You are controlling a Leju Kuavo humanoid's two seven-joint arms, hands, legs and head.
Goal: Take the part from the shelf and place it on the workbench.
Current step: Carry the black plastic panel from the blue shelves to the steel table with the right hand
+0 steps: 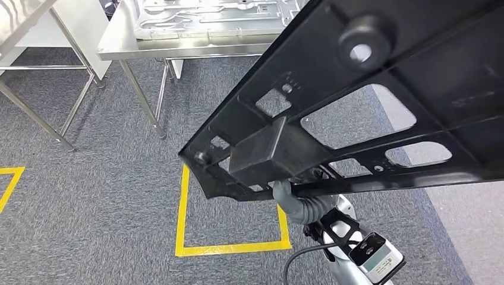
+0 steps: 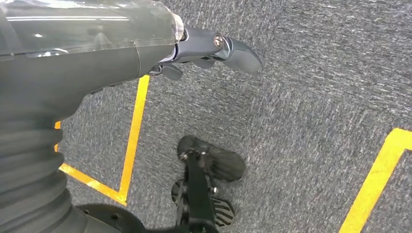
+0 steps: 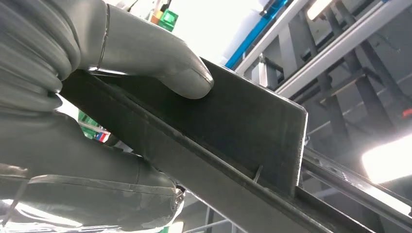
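Observation:
A large black frame part (image 1: 380,101) with cut-outs and a boxy block fills the right of the head view, held up tilted above the carpet. My right hand (image 1: 297,199) grips it from below near the block. In the right wrist view the thick grey thumb (image 3: 160,63) presses on the part's flat black plate (image 3: 252,126). My left hand (image 2: 214,51) hangs over the carpet with its fingers loosely curled and nothing in them. The steel workbench (image 1: 119,41) stands ahead at the top of the head view, with silver plates (image 1: 208,18) lying on it.
Grey carpet with yellow tape squares (image 1: 232,246) lies below. A second steel table (image 1: 24,35) stands at the far left. The workbench legs (image 1: 142,101) reach the floor ahead. A pale floor strip (image 1: 469,208) runs along the right.

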